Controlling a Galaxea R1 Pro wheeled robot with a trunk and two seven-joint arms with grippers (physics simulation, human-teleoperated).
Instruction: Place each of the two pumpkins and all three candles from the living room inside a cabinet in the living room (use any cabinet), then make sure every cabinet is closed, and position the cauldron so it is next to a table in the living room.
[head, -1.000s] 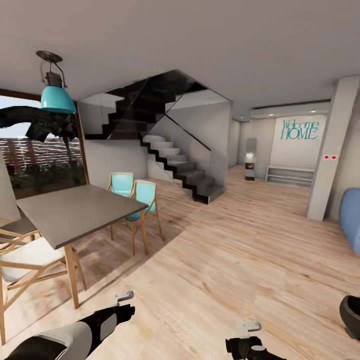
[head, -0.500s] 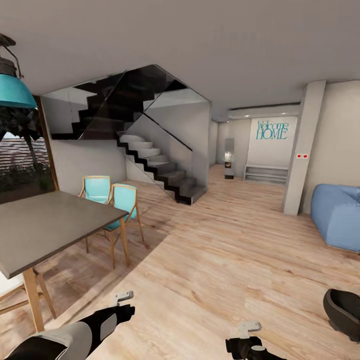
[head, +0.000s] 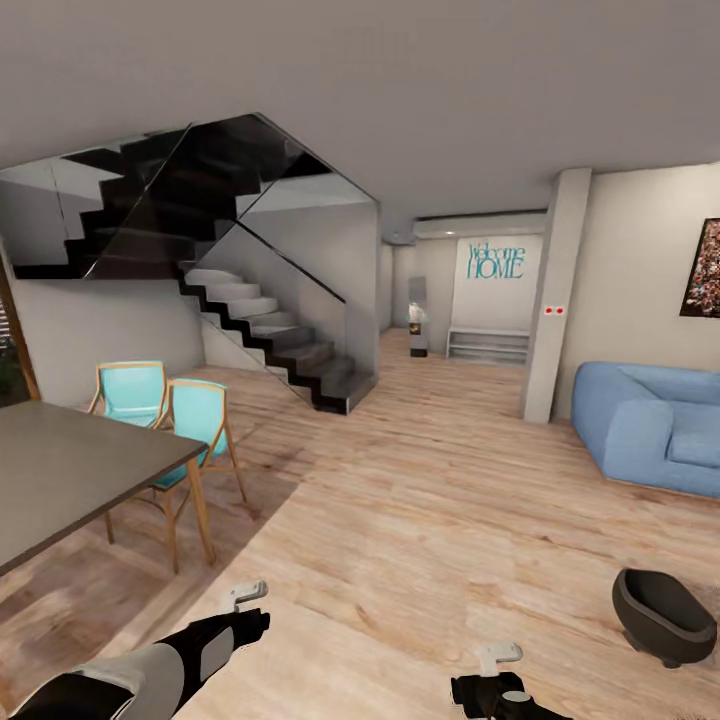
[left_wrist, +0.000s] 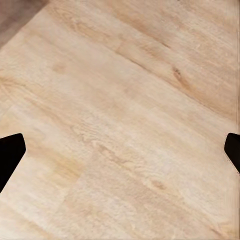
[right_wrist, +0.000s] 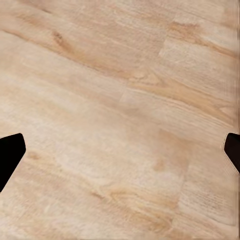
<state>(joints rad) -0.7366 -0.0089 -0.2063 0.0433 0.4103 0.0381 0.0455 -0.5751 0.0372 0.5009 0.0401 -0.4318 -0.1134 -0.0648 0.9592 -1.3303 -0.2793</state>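
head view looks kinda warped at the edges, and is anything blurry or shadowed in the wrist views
Head view: wide-angle stretch, with the ceiling looming and the pillar leaning; a soft shadow lies under the dining table; the cauldron is sharp. Left wrist view: a shadow on the floor at top left, slightly soft grain, dark fingers at the edges. Right wrist view: the same but no shadow, no glare.

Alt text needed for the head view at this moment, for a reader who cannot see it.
A small round black cauldron stands on the light wooden floor at lower right, in front of a blue sofa. At left are a grey-topped dining table with turquoise chairs and a black staircase. The left claw and right claw hang low, empty.
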